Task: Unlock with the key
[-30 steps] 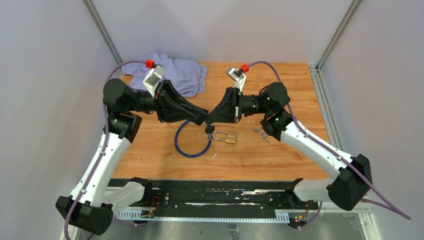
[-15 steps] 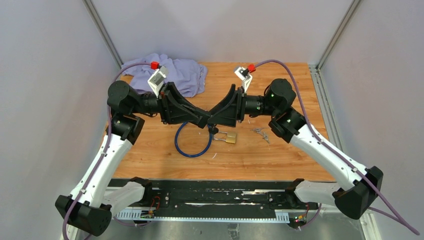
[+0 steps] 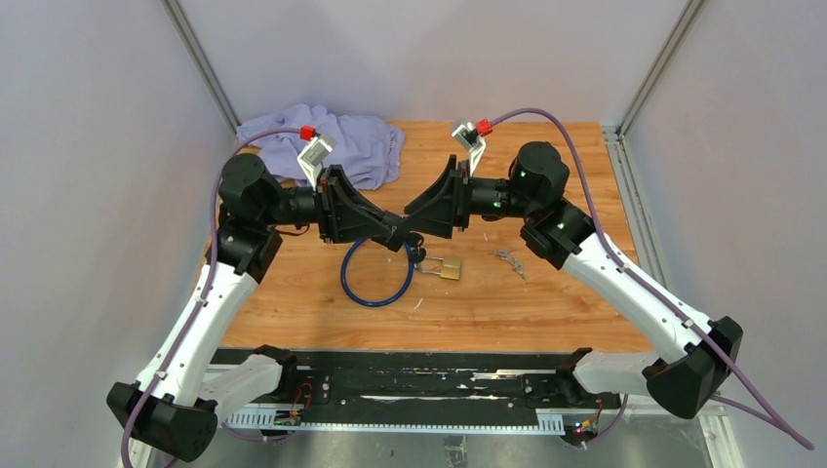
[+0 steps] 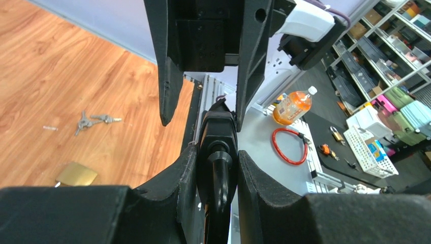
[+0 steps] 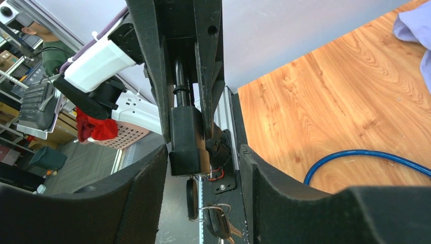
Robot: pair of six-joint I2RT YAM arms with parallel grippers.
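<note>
Within left hand (image 4: 217, 158), black lock (image 4: 217, 129)

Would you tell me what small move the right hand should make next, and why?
Probably close the right hand on the black-headed key: it seems seated in the black lock body that the left hand clamps, between the right hand's open fingers.

No legible text or labels
</note>
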